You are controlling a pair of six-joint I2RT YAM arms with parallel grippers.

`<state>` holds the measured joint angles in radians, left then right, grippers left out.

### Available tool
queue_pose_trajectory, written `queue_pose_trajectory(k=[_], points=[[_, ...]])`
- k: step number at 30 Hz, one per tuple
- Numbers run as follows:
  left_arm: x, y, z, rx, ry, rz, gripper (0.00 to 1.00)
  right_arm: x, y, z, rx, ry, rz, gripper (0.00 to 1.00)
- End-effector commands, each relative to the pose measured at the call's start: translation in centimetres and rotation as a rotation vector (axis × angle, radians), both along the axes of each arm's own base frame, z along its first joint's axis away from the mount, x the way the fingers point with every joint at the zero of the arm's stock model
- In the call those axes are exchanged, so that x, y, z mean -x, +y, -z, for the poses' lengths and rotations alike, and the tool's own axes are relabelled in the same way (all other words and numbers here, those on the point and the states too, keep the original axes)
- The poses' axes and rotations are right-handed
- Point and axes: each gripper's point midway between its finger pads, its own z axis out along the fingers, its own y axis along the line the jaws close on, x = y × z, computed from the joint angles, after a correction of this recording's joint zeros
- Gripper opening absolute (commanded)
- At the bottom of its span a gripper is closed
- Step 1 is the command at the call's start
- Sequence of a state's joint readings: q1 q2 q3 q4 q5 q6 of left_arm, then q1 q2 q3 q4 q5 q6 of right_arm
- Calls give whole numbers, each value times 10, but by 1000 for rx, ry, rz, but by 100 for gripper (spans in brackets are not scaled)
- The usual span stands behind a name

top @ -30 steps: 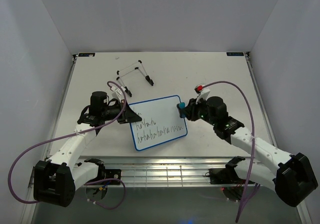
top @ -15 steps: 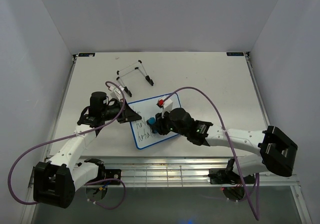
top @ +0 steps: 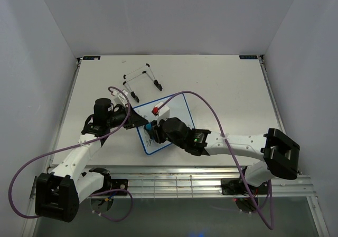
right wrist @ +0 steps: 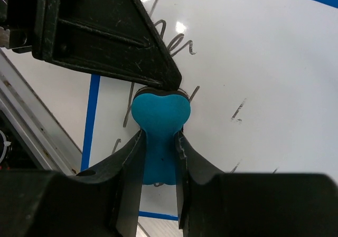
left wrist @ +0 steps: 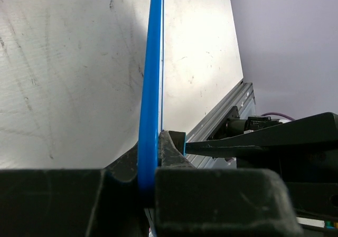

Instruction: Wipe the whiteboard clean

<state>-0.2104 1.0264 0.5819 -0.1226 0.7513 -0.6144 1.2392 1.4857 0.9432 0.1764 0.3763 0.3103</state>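
The right gripper (right wrist: 158,142) is clenched on the small blue bone-shaped rubber eraser (right wrist: 160,115), one finger on each side of its waist. The eraser head is pressed on the white rectangular whiteboard with thin blue frame (right wrist: 264,63).

Change over the last second: in the top view this gripper (top: 154,131) moves from the board's right edge to its left end. The rows of black handwriting across the lower half are still partly visible there. Judgement: the sweep clears only part of the text.

Remaining marks: a few black strokes (right wrist: 179,44) around the eraser head in the right wrist view. Judgement: a short pass at this end is still needed.

The left gripper (top: 138,120) is clamped shut on the board's blue frame edge (left wrist: 150,89), left of centre.

The whiteboard (top: 177,107) is held tilted above the white table (top: 222,78), at centre frame, directly under the right gripper.
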Motion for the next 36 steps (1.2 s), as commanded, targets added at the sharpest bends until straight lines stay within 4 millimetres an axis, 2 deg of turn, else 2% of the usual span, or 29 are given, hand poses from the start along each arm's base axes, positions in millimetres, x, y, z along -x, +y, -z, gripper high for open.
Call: queue_pose_trajectory(k=[1,2,4,5,8,11,13,14,18,21,26,28,32,36], points=[[24,-21,-33,113,-24,142,0,-15,-18,33,30,39,75,22],[25,-22,-33,116,-21,150,0,-33,-34,40,39,53,128,22],[27,-23,-33,118,-18,162,0,-42,-57,58,59,87,157,22],[28,-23,-33,119,-19,167,0,-58,-71,62,62,94,201,22],[30,-24,-32,120,-17,176,0,-79,-92,65,63,94,238,22],[32,-25,-31,121,-11,183,0,-96,-95,57,53,80,255,22],[32,-25,-31,119,-13,179,0,-100,-90,59,67,86,246,22],[32,-24,-31,119,-14,174,0,-103,-83,51,53,80,239,22],[26,-22,-35,112,-25,128,0,-80,-62,54,40,98,165,22],[21,-20,-34,103,-25,87,0,-50,-50,50,-3,118,104,22],[16,-18,-32,96,-17,52,0,5,-23,33,-67,113,-22,22],[17,-17,-31,97,-13,44,0,19,-10,24,-87,101,-61,22],[18,-17,-29,98,-10,43,0,33,12,12,-109,90,-110,21],[19,-17,-28,99,-5,39,0,52,34,8,-105,85,-162,22]])
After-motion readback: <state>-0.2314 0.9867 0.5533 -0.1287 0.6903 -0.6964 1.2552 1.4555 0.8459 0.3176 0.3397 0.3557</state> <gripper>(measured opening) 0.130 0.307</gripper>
